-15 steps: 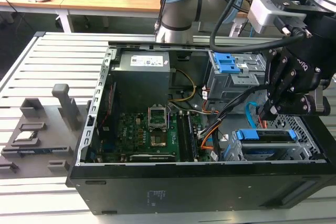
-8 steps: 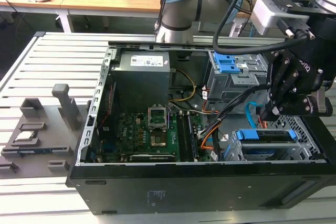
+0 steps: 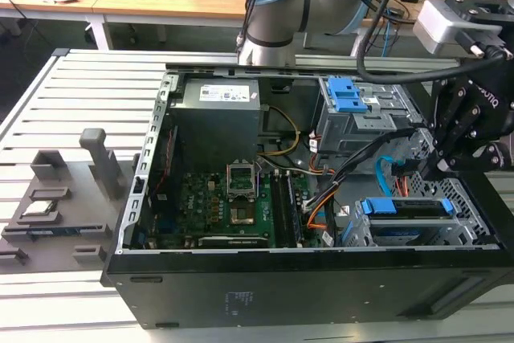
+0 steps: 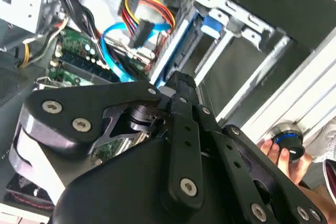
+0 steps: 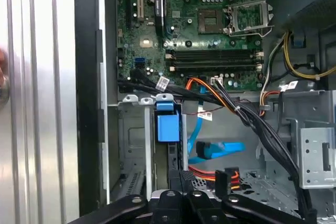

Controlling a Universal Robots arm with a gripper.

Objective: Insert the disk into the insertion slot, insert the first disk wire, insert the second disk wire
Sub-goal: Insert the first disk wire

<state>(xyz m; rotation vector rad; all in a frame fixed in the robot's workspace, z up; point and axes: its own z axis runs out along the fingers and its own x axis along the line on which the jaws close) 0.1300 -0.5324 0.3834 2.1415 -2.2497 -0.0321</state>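
Well, in the exterior view the gripper (image 3: pixel 427 169) hangs just above the disk (image 3: pixel 405 207). The disk sits inside the insertion slot (image 3: pixel 464 229), with its long side running toward the exterior view's right. In the second wrist view, the first disk wire (image 4: pixel 140 31) and the second disk wire (image 4: pixel 111 45) hang loose just past the gripper's tip. In the first wrist view, the fingers (image 5: pixel 177 178) look pressed together and hold nothing. The first disk wire's plug lies right beside them.
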